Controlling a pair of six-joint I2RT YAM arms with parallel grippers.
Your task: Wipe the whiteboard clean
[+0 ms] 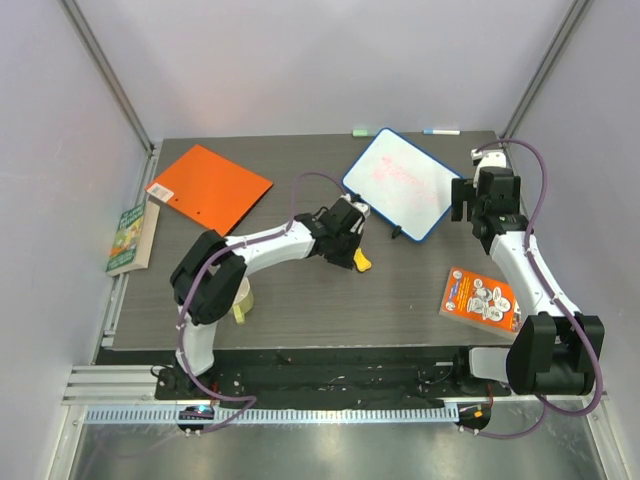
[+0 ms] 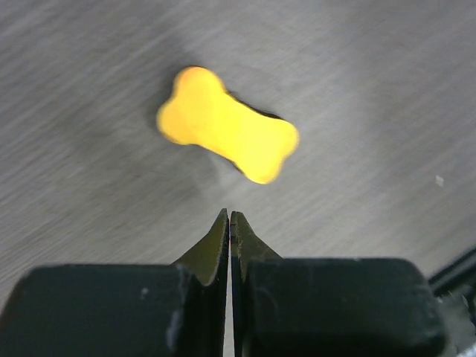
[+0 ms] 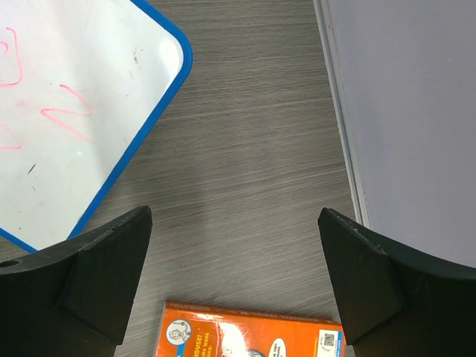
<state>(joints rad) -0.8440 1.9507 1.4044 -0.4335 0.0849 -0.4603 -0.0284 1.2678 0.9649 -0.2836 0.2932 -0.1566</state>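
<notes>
Left gripper (image 2: pixel 230 216) clenched, empty; yellow eraser (image 2: pixel 227 134) just ahead of tips. Open, then straddle its waist. Right gripper (image 3: pixel 234 216) released, whiteboard (image 3: pixel 67 89) beside one finger.

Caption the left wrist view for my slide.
Left gripper, jaws shut, facing a yellow bone-shaped object lying on the grey wood-grain table.

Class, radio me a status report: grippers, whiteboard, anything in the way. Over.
Left gripper shut, empty, by yellow bone-shaped piece. Right gripper open, empty, beside whiteboard. Whiteboard flat, red marks on it. Board face unobstructed.
</notes>
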